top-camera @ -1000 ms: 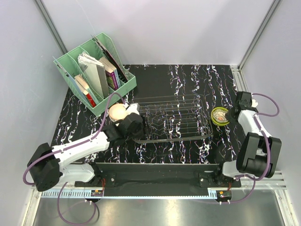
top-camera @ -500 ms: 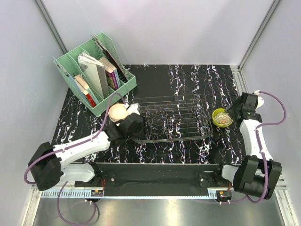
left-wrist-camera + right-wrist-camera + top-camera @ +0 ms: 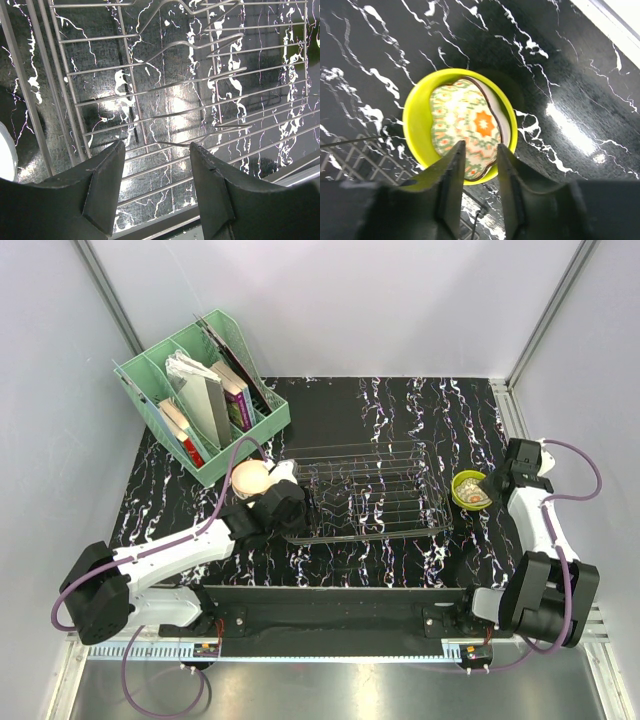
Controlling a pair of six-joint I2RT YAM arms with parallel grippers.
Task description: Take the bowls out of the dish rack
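Note:
The dark wire dish rack [image 3: 372, 490] lies mid-table, and no bowl shows in it. A yellow-green bowl [image 3: 464, 489] stands on the table just right of the rack, with a patterned bowl nested inside. In the right wrist view the patterned bowl [image 3: 462, 122] sits tilted in the yellow-green bowl [image 3: 417, 120]. My right gripper [image 3: 477, 162] is open, its jaws above the bowls' near rim. A tan bowl [image 3: 250, 478] stands left of the rack beside my left arm. My left gripper [image 3: 157, 172] is open and empty over the rack's wires [image 3: 165, 95].
A mint-green file organiser [image 3: 200, 400] with books stands at the back left. White walls close in the table on three sides. A metal rail [image 3: 510, 415] runs along the right edge near my right arm.
My right wrist pulled back to the right from the yellow-green bowl, then returned close to it. The left arm and rack have not moved, but the bowls at the right have shifted slightly.

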